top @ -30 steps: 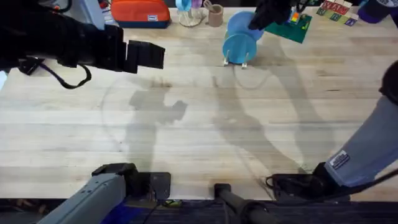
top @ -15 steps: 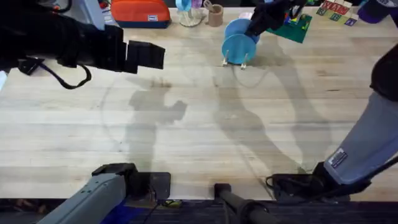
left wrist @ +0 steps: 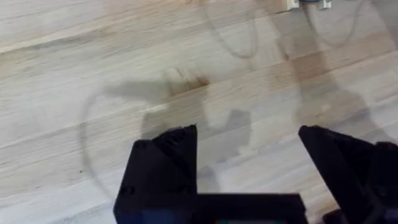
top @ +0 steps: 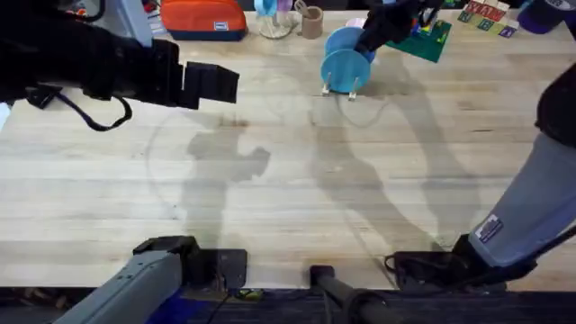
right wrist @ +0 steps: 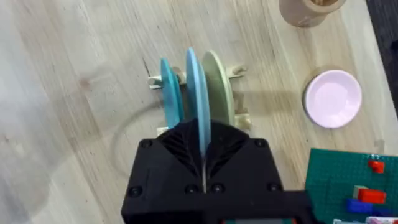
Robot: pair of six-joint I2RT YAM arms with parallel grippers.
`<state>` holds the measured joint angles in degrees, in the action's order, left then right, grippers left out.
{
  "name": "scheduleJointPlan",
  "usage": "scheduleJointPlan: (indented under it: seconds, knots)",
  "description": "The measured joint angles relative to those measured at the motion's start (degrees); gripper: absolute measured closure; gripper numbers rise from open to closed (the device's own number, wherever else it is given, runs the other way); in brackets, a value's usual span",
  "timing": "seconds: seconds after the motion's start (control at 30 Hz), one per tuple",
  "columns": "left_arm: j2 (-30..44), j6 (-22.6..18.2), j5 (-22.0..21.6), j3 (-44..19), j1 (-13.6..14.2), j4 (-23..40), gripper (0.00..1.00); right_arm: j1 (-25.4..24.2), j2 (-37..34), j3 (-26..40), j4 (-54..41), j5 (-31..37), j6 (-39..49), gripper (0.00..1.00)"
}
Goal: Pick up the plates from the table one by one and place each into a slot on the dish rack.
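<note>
The left gripper (top: 211, 81) hung over the far-left part of the table (top: 288, 198) with its fingers spread wide apart and nothing between them, just bare planks and its own shadow under it in the left wrist view. Along the back edge there was an orange pouch (top: 203, 18), then some glassware, and a small wooden cup (top: 311, 22). Right of centre at the back sat the dish rack (top: 342, 88) with the plates standing on edge in its slots: in the right wrist view a teal plate (right wrist: 169, 93), a light blue plate (right wrist: 196, 106) and a pale green plate (right wrist: 217, 93) stood side by side. The right gripper (right wrist: 203, 146) was clamped on the light blue plate's edge, the plate down between the pegs. Just beside the rack lay a small pink dish (right wrist: 333, 98), and next to that a green building-block baseplate (top: 425, 38), both clear of the rack.
</note>
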<state>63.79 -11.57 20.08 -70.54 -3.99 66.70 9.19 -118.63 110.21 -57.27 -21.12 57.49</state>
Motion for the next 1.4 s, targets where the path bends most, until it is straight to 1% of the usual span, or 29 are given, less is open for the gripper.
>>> scheduleJointPlan:
  seconds: [0.2, 0.5, 1.17, 1.3, 1.4]
  knots:
    - [0.0, 0.02, 0.02, 0.0, 0.0, 0.0, 0.006, 0.0, 0.0, -0.02, 0.04, 0.0, 0.0, 0.969]
    - [0.0, 0.0, 0.02, 0.0, 0.0, 0.0, 0.006, 0.0, 0.0, 0.0, 0.24, -0.2, 0.0, 0.867]
    - [0.01, 0.0, 0.0, -0.02, 0.0, 0.0, 0.006, 0.02, 0.25, 0.0, 0.24, -0.35, -0.02, 0.856]
    - [0.0, 0.01, 0.0, 0.0, 0.0, 0.0, 0.006, 0.02, 2.36, 0.0, 0.2, 0.13, -0.02, 0.855]
    - [0.0, 0.01, 0.0, 0.0, 0.0, 0.0, 0.006, 0.02, 5.38, 0.0, 0.22, 0.77, -0.08, 0.854]
